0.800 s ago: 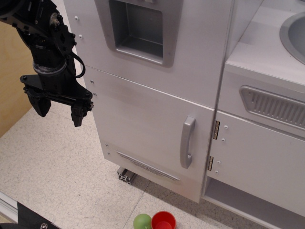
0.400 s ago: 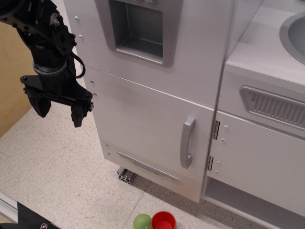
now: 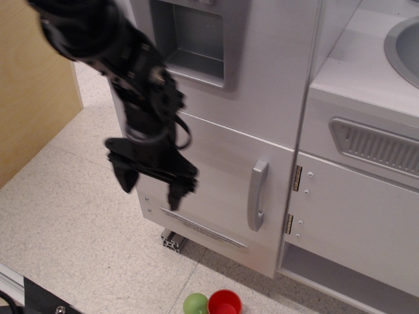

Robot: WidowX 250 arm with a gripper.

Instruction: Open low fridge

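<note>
**No readable text**

No words, labels, brands, numbers or signs can be read anywhere in the view. The vent strip point(image 3: 203, 227) low on the fridge door point(image 3: 216, 196) carries faint marks, but these are too small and blurred to be made out as lettering. The remaining white panels are seen plain and unprinted, and nothing legible is shown on the black gripper point(image 3: 152, 186), which is blurred.

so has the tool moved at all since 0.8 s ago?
Yes. The tool has shifted right and down: it was left of the low fridge, now it hangs in front of the door panel, nearer the handle. Jaws look open, door shut.
</note>
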